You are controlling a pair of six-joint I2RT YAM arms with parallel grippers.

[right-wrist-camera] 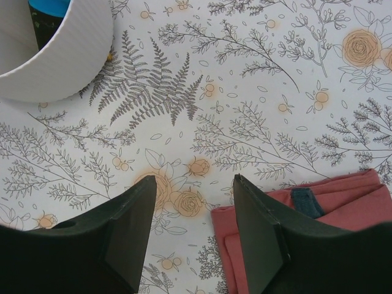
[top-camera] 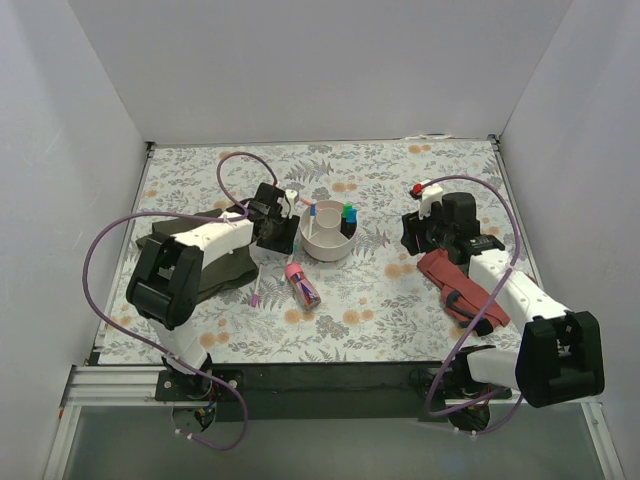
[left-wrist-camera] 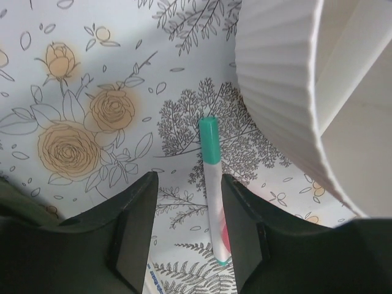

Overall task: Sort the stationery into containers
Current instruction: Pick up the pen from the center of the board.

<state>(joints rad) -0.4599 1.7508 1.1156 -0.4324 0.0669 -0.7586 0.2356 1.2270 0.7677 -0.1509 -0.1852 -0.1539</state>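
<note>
The off-white divided bowl stands mid-table and holds a white pen with a blue cap and the green and blue highlighters. My left gripper is open just left of the bowl. In the left wrist view the gripper straddles a white pen with a teal cap lying flat, close to the right finger, beside the bowl wall. A pink tube and a pink-capped pen lie in front of the bowl. My right gripper is open and empty over the table.
The dark olive cloth lies under my left arm. The red cloth pouch lies beside my right gripper's right finger. The bowl's edge shows at the far left of the right wrist view. White walls surround the table.
</note>
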